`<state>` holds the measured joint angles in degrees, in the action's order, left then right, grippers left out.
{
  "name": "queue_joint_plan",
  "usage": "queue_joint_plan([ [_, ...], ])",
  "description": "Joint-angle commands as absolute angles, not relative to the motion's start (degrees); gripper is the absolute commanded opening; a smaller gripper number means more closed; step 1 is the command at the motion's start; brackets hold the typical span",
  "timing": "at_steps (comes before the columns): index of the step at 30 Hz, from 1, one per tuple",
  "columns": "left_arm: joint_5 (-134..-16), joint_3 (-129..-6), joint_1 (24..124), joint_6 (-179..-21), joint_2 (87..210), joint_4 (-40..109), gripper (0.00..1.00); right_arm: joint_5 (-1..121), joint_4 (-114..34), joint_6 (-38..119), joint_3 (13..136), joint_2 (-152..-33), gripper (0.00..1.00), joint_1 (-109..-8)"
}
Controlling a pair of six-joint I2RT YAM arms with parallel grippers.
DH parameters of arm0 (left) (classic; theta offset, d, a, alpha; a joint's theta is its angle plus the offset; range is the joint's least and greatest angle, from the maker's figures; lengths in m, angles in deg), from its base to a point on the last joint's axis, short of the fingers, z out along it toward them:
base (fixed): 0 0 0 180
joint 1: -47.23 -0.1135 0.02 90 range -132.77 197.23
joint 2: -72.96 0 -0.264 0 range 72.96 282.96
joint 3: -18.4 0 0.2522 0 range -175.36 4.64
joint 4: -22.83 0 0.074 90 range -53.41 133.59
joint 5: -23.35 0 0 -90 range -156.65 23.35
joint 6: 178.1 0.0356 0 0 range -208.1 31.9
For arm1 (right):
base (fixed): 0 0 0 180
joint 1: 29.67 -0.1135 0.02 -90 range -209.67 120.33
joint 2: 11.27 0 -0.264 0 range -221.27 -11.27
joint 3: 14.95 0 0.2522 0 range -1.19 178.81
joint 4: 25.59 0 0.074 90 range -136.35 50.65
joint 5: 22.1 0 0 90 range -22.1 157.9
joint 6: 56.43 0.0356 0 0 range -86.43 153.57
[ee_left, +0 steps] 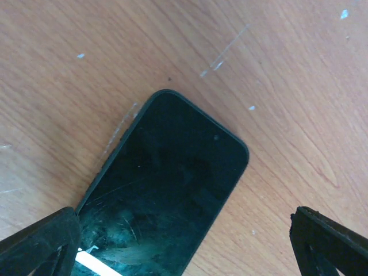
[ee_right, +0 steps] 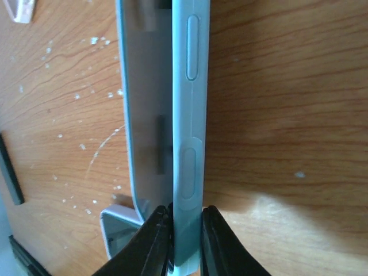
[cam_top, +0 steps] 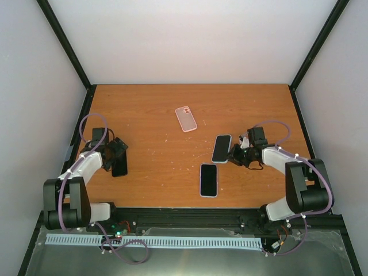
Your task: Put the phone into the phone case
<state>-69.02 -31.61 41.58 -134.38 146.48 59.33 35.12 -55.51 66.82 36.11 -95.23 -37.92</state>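
Pinching right hand (ee_right: 184, 225) astride phone case (ee_right: 191, 86)

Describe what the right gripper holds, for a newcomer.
On the wooden table, look right of centre, at the right gripper. It pinches the side wall of the light blue case. The pink case sits farther back; the nearer pale-rimmed phone lies untouched.

No writing can be read on any phone (ee_left: 167, 190) or phone case (ee_right: 188, 115).
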Motion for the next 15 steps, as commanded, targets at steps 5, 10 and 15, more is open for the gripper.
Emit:
queue_joint_plan([
  [5, -63.80, -30.86, 40.82, -135.49, 149.38, 57.84, 1.00, 42.98, -56.37, 65.91, 37.56, -95.79, 0.26, -36.48],
  [10, -61.18, -29.55, 40.77, -136.04, 149.56, 56.09, 0.99, 41.72, -56.75, 67.04, 38.24, -93.99, 0.51, -36.44],
  [15, -61.45, -30.29, 40.55, -134.67, 152.35, 55.29, 0.99, 41.20, -56.58, 67.52, 39.27, -92.72, 0.69, -36.44],
])
